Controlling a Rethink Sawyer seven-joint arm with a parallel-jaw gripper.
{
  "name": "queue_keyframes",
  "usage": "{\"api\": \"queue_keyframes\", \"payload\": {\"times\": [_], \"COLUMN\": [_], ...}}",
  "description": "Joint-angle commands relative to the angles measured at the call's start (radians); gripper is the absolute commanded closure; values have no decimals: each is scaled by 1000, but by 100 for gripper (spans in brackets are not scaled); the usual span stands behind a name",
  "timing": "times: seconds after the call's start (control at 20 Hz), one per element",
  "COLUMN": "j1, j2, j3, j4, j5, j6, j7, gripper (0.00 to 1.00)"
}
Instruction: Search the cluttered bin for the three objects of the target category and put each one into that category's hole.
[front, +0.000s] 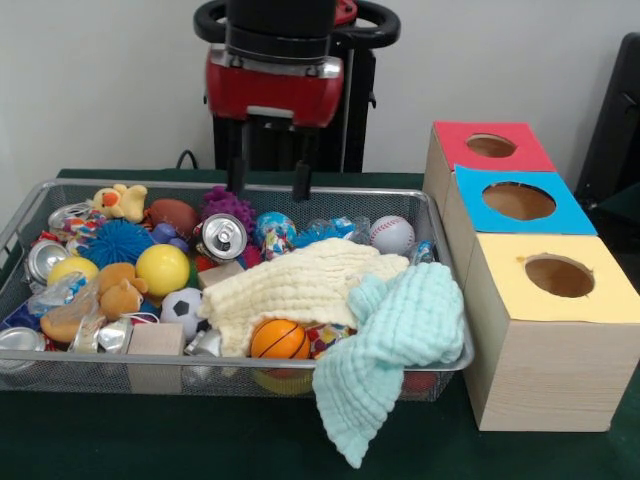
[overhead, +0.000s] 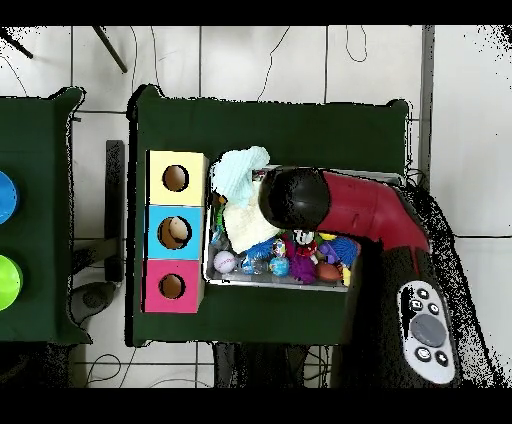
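Observation:
The wire mesh bin (front: 120, 184) is packed with clutter. In it lie a yellow ball (front: 163, 269), a small basketball (front: 279, 339), a baseball (front: 391, 234), a soccer ball (front: 182, 306) and a drink can (front: 222, 236). A cream cloth (front: 300, 285) covers the middle, and a mint cloth (front: 390, 350) hangs over the front rim. My gripper (front: 270, 180) hangs open over the bin's middle, holding nothing. To the right stand three boxes with a red hole (front: 491, 146), a blue hole (front: 518, 201) and a yellow hole (front: 559, 275). In the overhead view the arm (overhead: 340, 210) hides most of the bin (overhead: 270, 283).
A plush duck (front: 120, 201), a spiky blue ball (front: 116, 241), a purple knobbly ball (front: 228, 205), crushed cans (front: 45, 258) and a wooden block (front: 155, 340) fill the bin's left half. Overhead, the boxes (overhead: 175, 232) stand flush against the bin's left side.

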Motion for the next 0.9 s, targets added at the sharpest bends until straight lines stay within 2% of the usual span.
{"api": "queue_keyframes", "payload": {"times": [0.05, 0.35, 0.9], "j1": [-99, -137, -151], "j2": [22, 14, 65], "j3": [105, 123, 132], "j4": [94, 115, 110], "j5": [-26, -49, -88], "j6": [-56, -74, -157], "j7": [-49, -60, -49], "gripper": [0, 0, 0]}}
